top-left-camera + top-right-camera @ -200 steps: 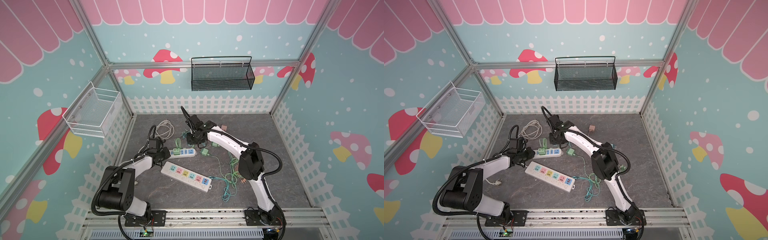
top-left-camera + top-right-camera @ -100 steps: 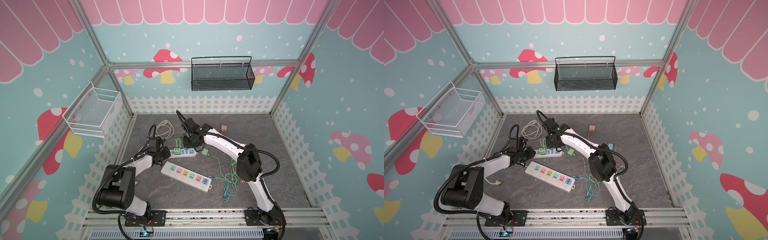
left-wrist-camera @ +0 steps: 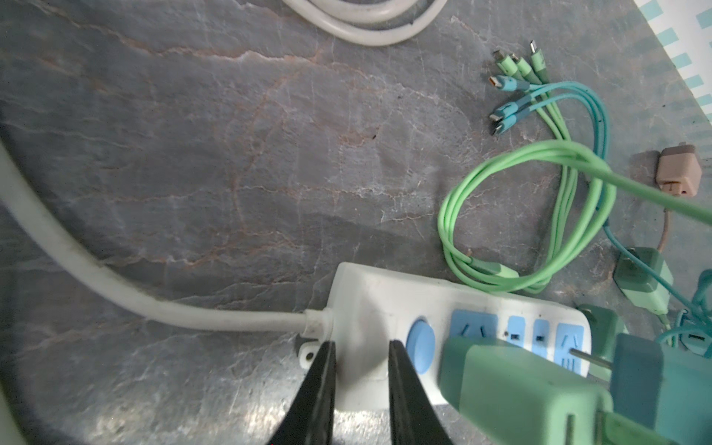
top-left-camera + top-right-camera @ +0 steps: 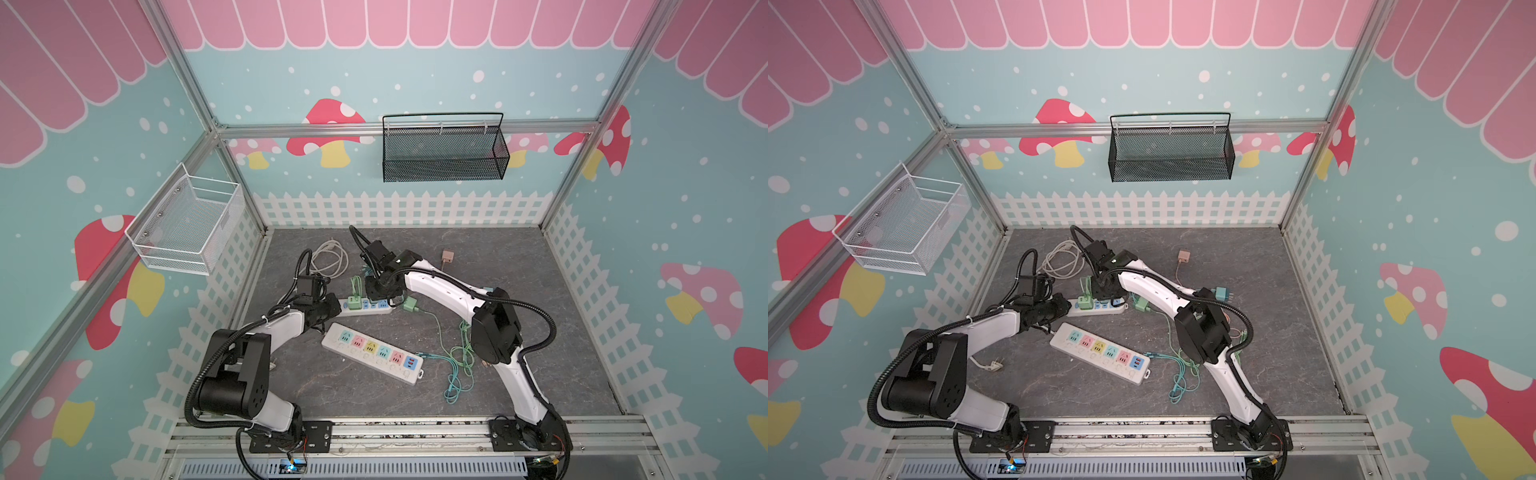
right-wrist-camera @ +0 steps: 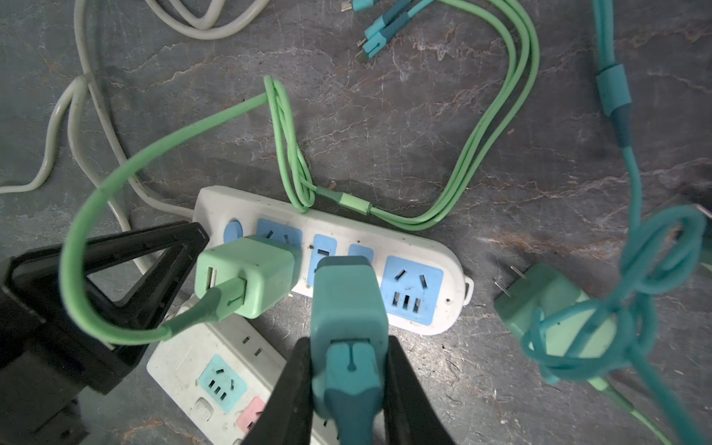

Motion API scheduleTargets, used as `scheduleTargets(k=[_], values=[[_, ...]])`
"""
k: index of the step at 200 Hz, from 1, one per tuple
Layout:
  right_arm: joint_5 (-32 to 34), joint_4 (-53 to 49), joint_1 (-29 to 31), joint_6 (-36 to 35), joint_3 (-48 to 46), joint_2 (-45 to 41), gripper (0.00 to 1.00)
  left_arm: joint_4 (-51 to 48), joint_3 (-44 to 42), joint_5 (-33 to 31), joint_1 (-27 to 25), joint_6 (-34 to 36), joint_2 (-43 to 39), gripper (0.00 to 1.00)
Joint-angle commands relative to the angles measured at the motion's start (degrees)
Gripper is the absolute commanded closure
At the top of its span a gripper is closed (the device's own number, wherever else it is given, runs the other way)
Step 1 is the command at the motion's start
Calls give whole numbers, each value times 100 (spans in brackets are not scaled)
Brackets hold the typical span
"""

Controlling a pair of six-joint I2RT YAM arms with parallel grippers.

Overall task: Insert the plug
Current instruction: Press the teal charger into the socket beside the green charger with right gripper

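A small white power strip (image 4: 376,307) (image 4: 1115,308) with blue sockets lies at mid-floor. My right gripper (image 5: 348,343) is shut on a teal plug (image 5: 346,300), held nose-down over the strip's (image 5: 424,246) middle sockets. In the left wrist view a metal prong still shows between that plug (image 3: 635,370) and the strip's face (image 3: 370,300). A light green charger (image 5: 246,277) (image 4: 354,302) sits in the socket beside the blue switch. My left gripper (image 3: 362,345) is shut on the strip's cord end, pinning it to the floor.
A longer white strip (image 4: 372,353) with coloured sockets lies just in front. A loose green charger (image 5: 554,308) with teal cable hanging above it lies beside the small strip. Green cables (image 4: 457,361), a white cord coil (image 4: 330,259) and a brown adapter (image 4: 447,255) lie around.
My right gripper has carried the teal plug slightly down and across, over the strip's sockets. The left arm has stayed on the strip's end.
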Motion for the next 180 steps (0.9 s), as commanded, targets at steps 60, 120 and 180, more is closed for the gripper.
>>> scheduleTargets(k=[60, 120, 180], values=[[269, -177, 53, 298, -173, 313, 100, 119, -56, 184, 27, -28, 4, 76], [411, -195, 53, 334, -230, 362, 100, 175, -174, 269, 20, -67, -82, 76], [504, -230, 53, 277, -127, 505, 100, 550, -479, 568, 21, -198, -155, 78]])
